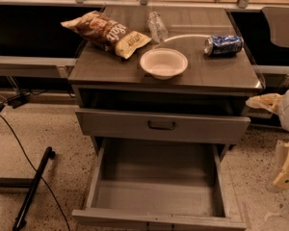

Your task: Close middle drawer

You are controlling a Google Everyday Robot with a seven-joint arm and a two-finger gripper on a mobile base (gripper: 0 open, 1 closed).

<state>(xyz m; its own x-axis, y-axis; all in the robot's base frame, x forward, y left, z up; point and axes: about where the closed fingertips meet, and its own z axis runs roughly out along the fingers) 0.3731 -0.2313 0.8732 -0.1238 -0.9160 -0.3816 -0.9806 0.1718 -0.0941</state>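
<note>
Fingers (285,171) at right edge, middle drawer (156,197) pulled open, well apart leftward

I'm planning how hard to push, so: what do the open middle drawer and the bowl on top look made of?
Middle drawer: apparently wood or laminated board, matte grey, judging by its flat panels and square corners. Bowl: likely paper or foam, matte off-white with a thin rim. The gripper sits at the right edge, clear of the drawer.

The one camera looks steeply down from near the front of the cabinet (111,121), facing the worktop (221,69) and the pulled-out middle drawer (156,196) left of the pincer (285,170), which sits at the frame's right edge.
</note>
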